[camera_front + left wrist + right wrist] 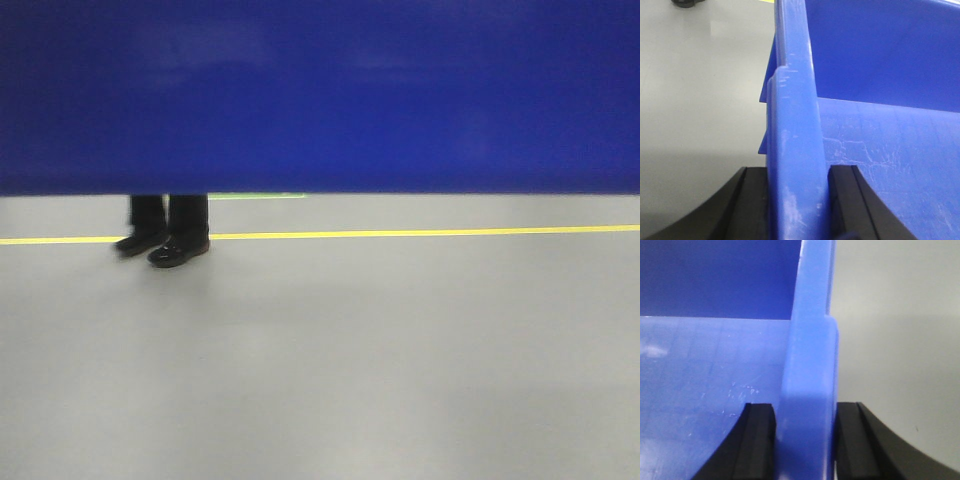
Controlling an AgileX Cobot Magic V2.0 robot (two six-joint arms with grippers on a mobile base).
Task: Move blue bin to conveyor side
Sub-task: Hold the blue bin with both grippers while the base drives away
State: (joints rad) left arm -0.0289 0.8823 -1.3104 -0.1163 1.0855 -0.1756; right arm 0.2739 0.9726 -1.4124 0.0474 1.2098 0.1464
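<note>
Left gripper: narrowed onto the rim of the blue bin; black fingers pressed against it, one outside the wall, one inside.
Right gripper: clamped the same way on the other side wall's rim, one finger against each face.
Blue bin position: spans the whole upper part of the front view, with grey floor below.
Bin interior: only scuffed, scratched blue bottom and walls visible in both wrist views.
Floor marking: yellow line running across.
Person: dark trousers and black shoes on the line at left; the rest hidden by the bin.
</note>
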